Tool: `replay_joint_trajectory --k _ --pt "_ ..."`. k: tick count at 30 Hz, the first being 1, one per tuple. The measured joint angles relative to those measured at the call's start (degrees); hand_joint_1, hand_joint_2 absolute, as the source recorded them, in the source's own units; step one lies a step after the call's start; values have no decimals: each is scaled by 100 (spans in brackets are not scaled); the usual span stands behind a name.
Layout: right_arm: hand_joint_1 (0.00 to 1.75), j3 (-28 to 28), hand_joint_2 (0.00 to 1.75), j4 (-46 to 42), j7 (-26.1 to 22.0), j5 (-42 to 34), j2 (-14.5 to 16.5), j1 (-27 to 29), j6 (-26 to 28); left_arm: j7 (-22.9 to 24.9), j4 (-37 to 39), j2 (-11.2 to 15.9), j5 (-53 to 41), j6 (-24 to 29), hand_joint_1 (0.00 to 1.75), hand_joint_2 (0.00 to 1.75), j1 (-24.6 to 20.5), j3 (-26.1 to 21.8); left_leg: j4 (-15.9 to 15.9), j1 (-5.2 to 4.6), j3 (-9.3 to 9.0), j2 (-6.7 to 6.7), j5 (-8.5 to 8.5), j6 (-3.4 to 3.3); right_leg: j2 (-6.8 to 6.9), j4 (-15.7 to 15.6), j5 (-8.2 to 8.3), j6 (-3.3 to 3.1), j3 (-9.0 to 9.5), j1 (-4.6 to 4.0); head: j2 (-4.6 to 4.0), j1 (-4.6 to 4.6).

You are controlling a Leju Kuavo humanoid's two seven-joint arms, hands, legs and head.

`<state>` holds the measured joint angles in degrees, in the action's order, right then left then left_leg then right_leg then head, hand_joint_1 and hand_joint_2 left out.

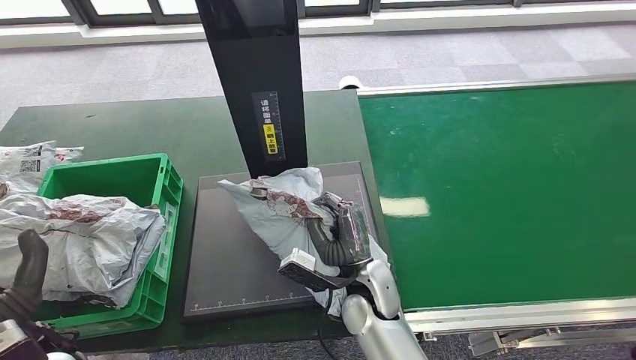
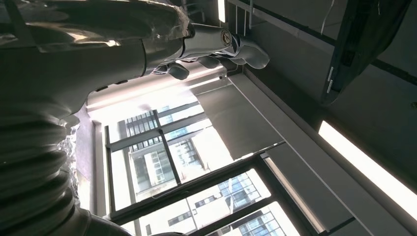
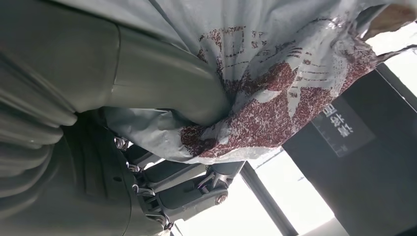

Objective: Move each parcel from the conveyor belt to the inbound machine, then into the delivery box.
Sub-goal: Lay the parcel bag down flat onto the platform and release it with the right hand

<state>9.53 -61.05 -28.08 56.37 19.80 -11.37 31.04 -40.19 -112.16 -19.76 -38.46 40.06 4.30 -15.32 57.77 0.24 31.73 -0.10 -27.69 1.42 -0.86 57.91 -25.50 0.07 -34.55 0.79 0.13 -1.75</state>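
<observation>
1. The right hand [image 1: 334, 232] grips a crumpled grey plastic mailer parcel with dark red print [image 1: 281, 201], thumb and fingers closed on its bunched film, as the right wrist view confirms [image 3: 275, 83].
2. The parcel lies over the far right part of the flat black scanning plate of the inbound machine [image 1: 225, 255], close to the foot of its black upright column [image 1: 259, 82].
3. The green conveyor belt [image 1: 510, 187] runs along the right edge of the dark green tabletop [image 1: 112, 124].
4. The green plastic delivery box [image 1: 154, 187] sits at the left side of the tabletop and already holds a similar grey mailer [image 1: 82, 240].
5. The left hand [image 1: 28, 274] waits at the near left corner, fingers open and extended, holding nothing.
6. Risk: the film is slack and slippery; a grip on one fold may let the contents sag or slide out during transfer, or let the trailing end catch the box rim.
</observation>
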Motion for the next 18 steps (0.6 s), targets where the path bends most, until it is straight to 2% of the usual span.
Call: replay_joint_trajectory --k 1,6,18 --pt "0 0 175 39 42 20 0 -5 0 0 12 0 -2 0 0 175 -3 3 0 0 0 0 0 0 0 0 0 0 0 0 0 -1" --pt "0 0 175 342 329 214 0 -50 7 -1 90 1 -41 0 0 175 -25 34 0 -1 0 0 0 0 0 0 0 0 0 1 0 -1" --pt "0 0 175 637 267 188 -2 -81 126 -1 167 3 -143 0 0 175 -49 129 0 0 -1 0 0 0 0 0 0 0 0 0 0 -1"
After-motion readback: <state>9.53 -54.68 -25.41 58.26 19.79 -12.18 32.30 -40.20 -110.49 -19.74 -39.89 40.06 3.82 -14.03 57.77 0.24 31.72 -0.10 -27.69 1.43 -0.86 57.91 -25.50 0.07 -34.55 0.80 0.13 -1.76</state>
